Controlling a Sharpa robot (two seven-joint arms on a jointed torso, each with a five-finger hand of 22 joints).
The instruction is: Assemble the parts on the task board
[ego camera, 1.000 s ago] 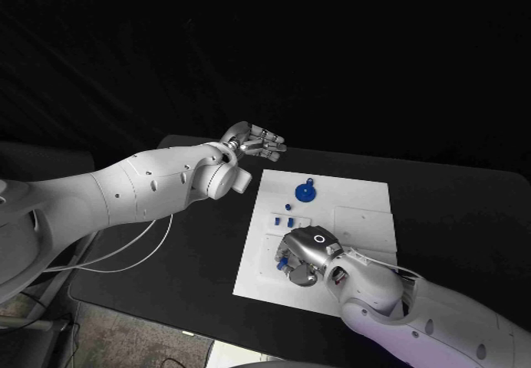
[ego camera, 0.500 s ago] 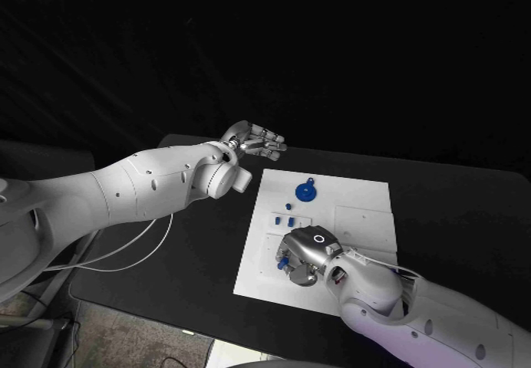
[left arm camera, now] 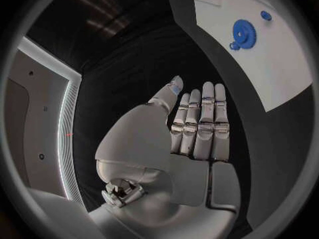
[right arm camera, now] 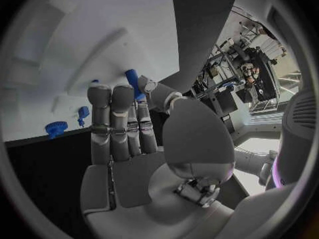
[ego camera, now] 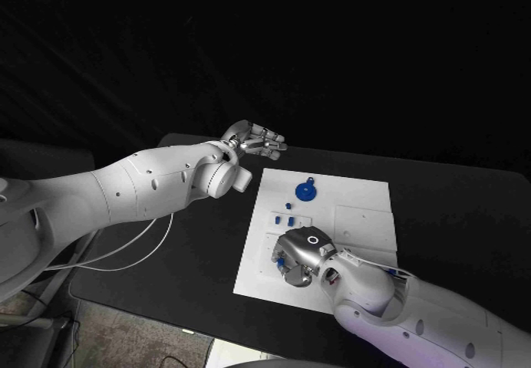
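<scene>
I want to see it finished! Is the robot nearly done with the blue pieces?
Not nearly. The right hand pinches a small blue peg over the white task board. The blue gear and other small blue pieces lie loose. The left hand hovers open beyond the board.

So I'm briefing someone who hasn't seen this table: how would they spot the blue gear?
Find the white board in the middle of the black table. The blue gear lies flat near its far edge, away from the right hand. It is the biggest blue piece, round and toothed; the others are small pegs.

Parts under the right hand (ego camera: 301,257) are largely concealed — but the small pieces near the task board (ego camera: 365,201)'s left edge can be seen to be blue pegs.
</scene>
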